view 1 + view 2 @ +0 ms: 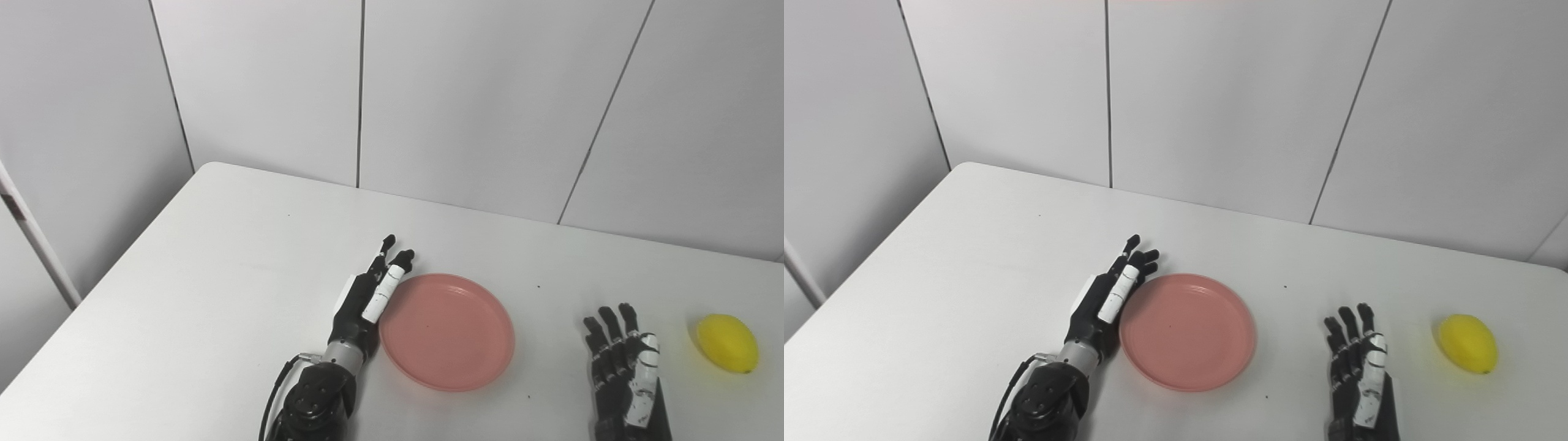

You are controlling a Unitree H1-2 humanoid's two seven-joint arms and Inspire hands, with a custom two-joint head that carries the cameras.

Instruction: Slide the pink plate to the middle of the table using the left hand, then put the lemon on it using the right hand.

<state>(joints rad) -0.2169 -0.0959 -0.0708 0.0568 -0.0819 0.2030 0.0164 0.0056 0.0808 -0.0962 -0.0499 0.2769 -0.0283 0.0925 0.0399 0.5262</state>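
- Left hand (pixel 367 294): lies edge-on along the left rim of the pink plate, fingers (pixel 387 245) stretched straight toward the far wall and spread apart, thumb side uppermost. It grips nothing; its inner side lies against the plate's rim, though actual contact cannot be told for certain.
- Left forearm (pixel 315 398): enters from the bottom edge, left of centre, with a dark cable looping at the wrist.
- Pink plate (pixel 450 334): round and shallow, flat on the table, immediately right of the left hand and roughly at the table's middle as seen from the head cameras. It carries nothing.
- Right hand (pixel 1360 367): low over the table near the bottom edge, palm turned toward the plate, fingers extended and slightly spread, released and holding nothing. It sits between the plate and the lemon, apart from both.
- Lemon (pixel 1467 343): yellow, lying on its side on the table to the right of the right hand, well apart from the plate, with its pointed end toward the near right.
- Table (pixel 220 269): white, rounded far-left corner, a few small dark specks on its surface.
- Wall (pixel 490 92): pale panels with thin dark seams behind the table.
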